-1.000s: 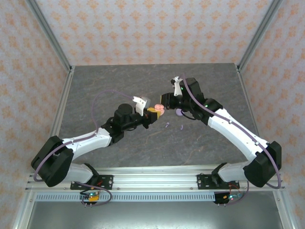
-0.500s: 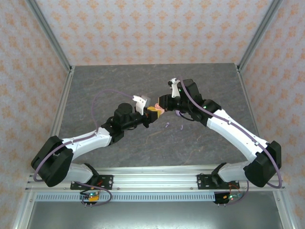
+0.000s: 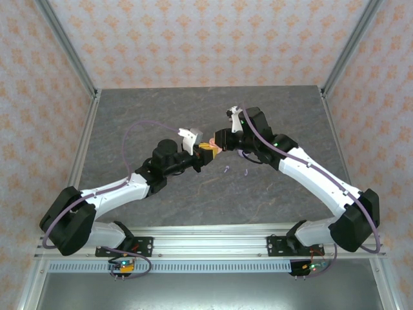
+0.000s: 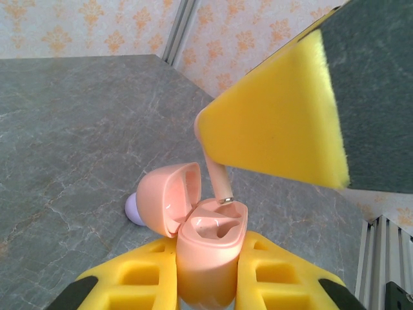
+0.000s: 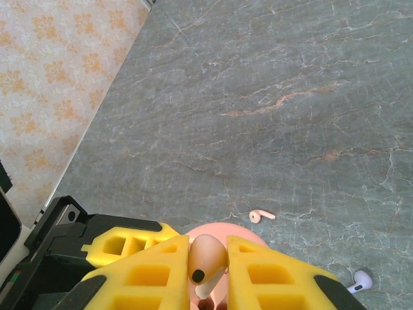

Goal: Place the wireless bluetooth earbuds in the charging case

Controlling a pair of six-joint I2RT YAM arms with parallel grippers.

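Hands meet above the middle of the desk (image 3: 161,110), and you can check both grips from the wrist views. Your left hand (image 3: 205,148) is closed narrow on the salmon-pink charging case (image 4: 210,248). The case body sits upright between the two yellow pads. Its lid (image 4: 164,200) is open and leans back to the left side of the left wrist view, so you can see the two wells inside.

Your right hand (image 3: 219,139) is closed on one salmon-pink earbud (image 5: 206,255), which it pinches between its yellow pads. This hand is directly over the case. In the left wrist view the stem of the earbud points down and its metal tip is at the rim of one well.

On the desk, a second salmon-pink earbud (image 5: 261,215) lies alone, beyond the case in the right wrist view. Two lilac earbuds (image 3: 226,169) lie near each other on the near side of the hands, apart from both. A lilac round object (image 4: 131,206) rests on the desk behind the open lid; I cannot tell more about it.
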